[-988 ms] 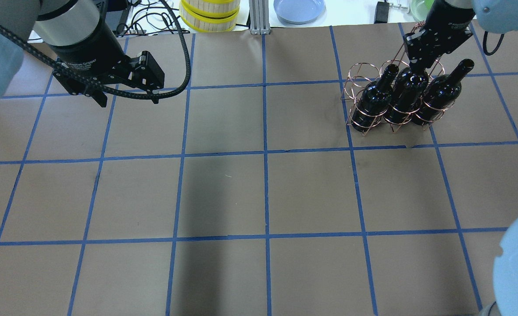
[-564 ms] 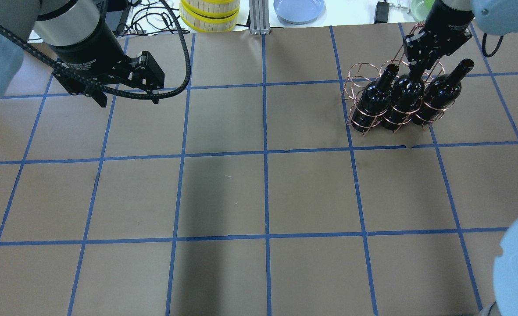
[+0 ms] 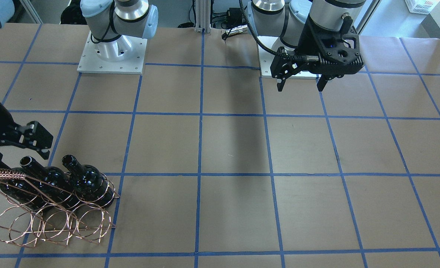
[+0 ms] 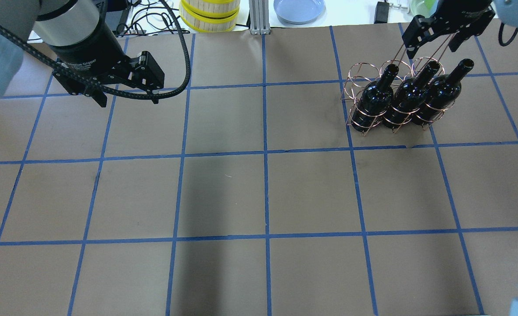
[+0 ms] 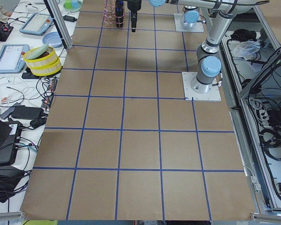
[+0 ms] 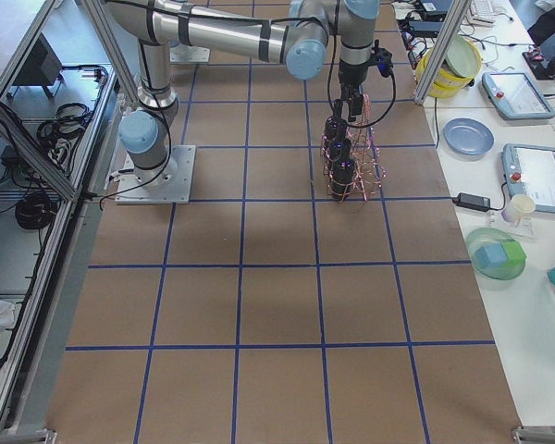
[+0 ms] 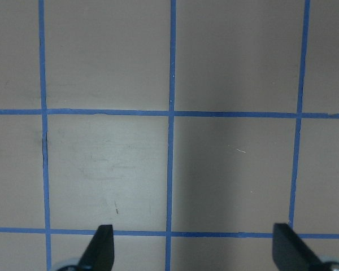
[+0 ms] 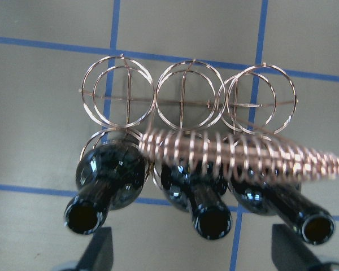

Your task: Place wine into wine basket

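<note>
Okay, wine (image 4: 410,103) is sitting in the wine basket (image 8: 183,103), middle slot; right gripper (image 4: 433,46) is hovering above, fingers spread. I'm planning a straight-up retreat clear of the handle (image 8: 243,155); left gripper (image 3: 301,81) idling, spread too.

3 wine bottles (image 4: 374,100), 1 wire basket (image 8: 243,153), at 1 o'clock on the table (image 4: 223,193). Basket ring slots: 6 total, 3 filled, 3 empty. 2 claws: left claw (image 3: 300,86), right claw (image 4: 432,44). 1 blue plate (image 4: 299,8), 12 o'clock.
</note>
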Controlling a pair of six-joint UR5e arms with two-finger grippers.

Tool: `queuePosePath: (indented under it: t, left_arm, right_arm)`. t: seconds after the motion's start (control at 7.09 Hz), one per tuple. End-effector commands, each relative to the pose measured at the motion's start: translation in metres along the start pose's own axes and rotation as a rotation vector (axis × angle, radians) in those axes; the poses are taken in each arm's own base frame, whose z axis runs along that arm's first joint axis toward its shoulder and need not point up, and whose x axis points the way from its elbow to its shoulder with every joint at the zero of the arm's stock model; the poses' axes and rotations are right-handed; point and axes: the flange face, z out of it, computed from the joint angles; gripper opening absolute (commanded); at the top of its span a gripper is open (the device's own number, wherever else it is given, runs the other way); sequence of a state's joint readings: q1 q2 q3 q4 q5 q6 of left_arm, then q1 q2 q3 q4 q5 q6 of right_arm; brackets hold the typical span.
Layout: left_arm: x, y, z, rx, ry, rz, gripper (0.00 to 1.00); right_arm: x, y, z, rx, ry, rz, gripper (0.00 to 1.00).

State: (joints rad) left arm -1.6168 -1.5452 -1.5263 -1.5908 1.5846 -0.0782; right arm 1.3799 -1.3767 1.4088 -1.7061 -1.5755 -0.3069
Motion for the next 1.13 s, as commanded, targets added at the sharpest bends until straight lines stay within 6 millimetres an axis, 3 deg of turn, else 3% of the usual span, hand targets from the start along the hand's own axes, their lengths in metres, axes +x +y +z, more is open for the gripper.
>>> queuePosePath:
  t: [0.0, 0.14, 0.28, 0.42, 0.71, 0.99]
  left_arm:
    - [0.000, 0.000, 0.000, 0.000, 0.000, 0.000, 1.00]
    - [0.000, 0.000, 0.000, 0.000, 0.000, 0.000, 1.00]
    - [0.000, 0.000, 0.000, -0.001, -0.002, 0.000, 1.00]
    - [0.000, 0.000, 0.000, 0.001, -0.002, 0.000, 1.00]
    - [0.000, 0.000, 0.000, -0.001, -0.002, 0.000, 1.00]
    - [0.000, 0.000, 0.000, 0.001, -0.002, 0.000, 1.00]
  right_arm:
    - [-0.022, 0.064, -0.082, 0.000, -0.018, 0.010, 1.00]
    - [-0.034, 0.090, -0.103, -0.030, -0.030, 0.042, 1.00]
    - [-0.058, 0.094, -0.096, -0.077, -0.032, 0.020, 1.00]
    - [-0.091, 0.093, -0.089, -0.087, -0.045, 0.049, 1.00]
    - [-0.181, 0.088, -0.084, -0.026, -0.048, 0.097, 1.00]
    - [-0.186, 0.079, -0.073, -0.019, -0.048, 0.068, 1.00]
